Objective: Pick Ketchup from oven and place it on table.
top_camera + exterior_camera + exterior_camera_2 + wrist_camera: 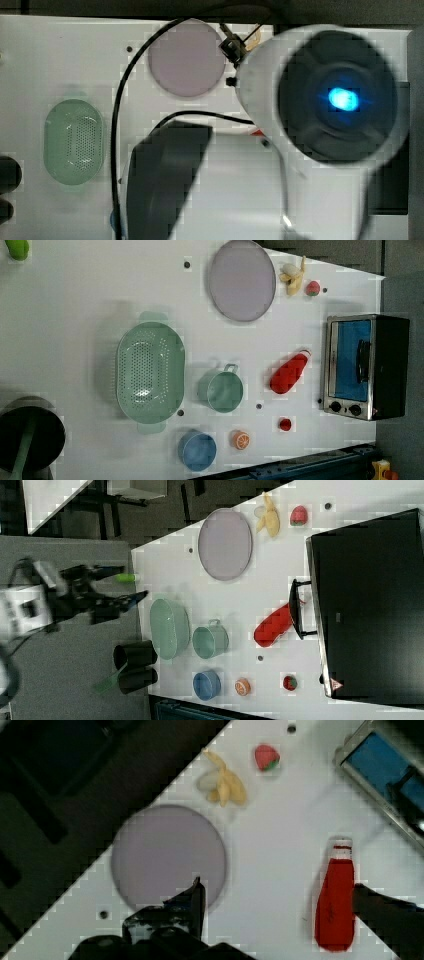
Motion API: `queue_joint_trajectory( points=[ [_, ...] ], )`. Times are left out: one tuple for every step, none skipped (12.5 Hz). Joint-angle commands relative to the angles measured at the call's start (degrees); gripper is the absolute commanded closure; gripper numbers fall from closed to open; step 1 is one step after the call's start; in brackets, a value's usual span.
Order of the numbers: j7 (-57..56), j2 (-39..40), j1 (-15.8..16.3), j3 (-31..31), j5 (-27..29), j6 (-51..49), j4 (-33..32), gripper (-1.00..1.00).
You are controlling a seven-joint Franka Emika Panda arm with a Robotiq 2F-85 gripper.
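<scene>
The ketchup (290,373) lies on its side on the white counter (75,315), just in front of the oven (367,367), cap toward the closed blue glass door. In the left view, the green mug (221,389) sits to its left, the purple plate (242,280) further up. The tool (277,907) hangs above the counter with its fingers (192,902) spread wide, empty, the bottle beside one dark fingertip in the wrist view.
</scene>
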Motion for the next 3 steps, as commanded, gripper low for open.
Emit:
queue_joint_trajectory(
  points=[
    [1.72, 3.89, 0.92, -0.02, 0.31, -11.0, 2.83, -1.0],
    [1.72, 3.87, 0.92, -0.03, 0.31, -15.76, 4.33, -1.0],
    [1.72, 3.86, 0.93, 0.0, 0.32, -19.24, 5.41, -1.0]
  ],
)
